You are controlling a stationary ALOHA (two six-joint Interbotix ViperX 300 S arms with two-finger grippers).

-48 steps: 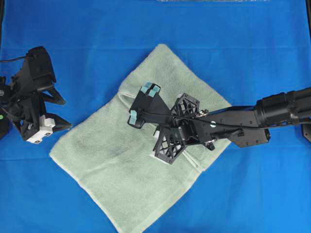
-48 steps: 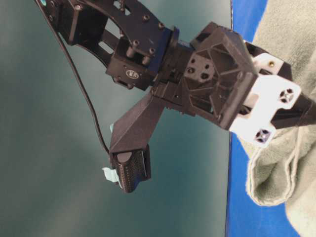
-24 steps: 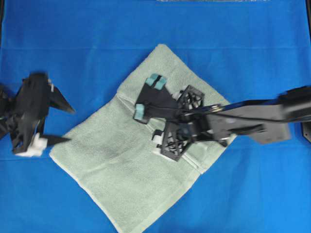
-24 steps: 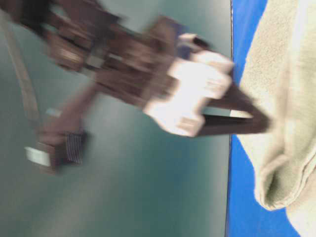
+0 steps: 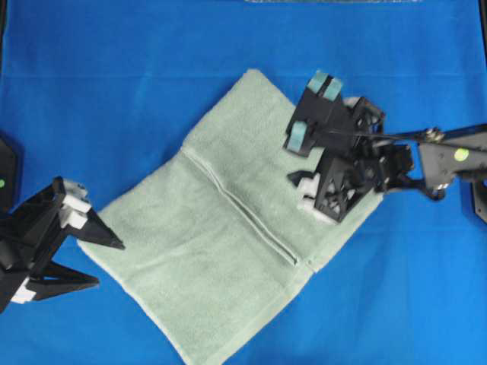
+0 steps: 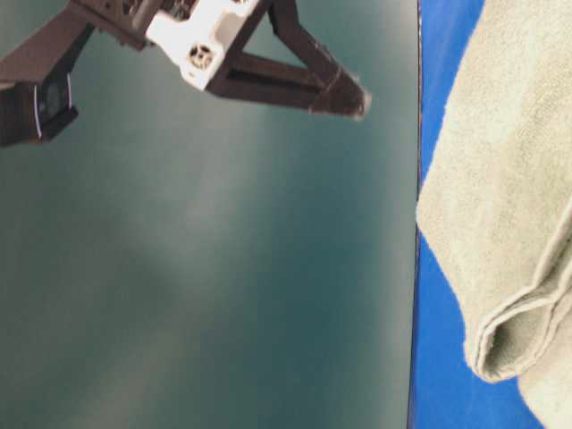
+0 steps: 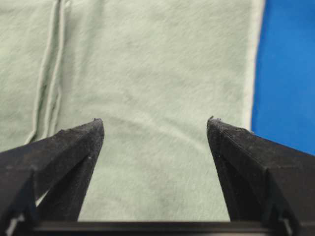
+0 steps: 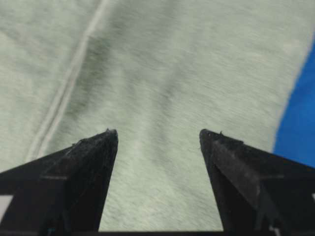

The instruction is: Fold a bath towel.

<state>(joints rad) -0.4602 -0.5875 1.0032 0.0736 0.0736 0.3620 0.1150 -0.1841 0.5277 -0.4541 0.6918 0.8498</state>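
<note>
Towel (image 5: 228, 220) laid folded, diagonal, on blue cloth (image 5: 114, 76). Left gripper (image 5: 100, 264) seen just off towel's lower-left corner, jaws apart, empty. Right gripper (image 5: 295, 158) positioned over towel's upper-right part, jaws apart, empty.

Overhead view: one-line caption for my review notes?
Folded towel lies diagonally on blue cloth; open left gripper at its left corner, open right gripper above its right half.
</note>
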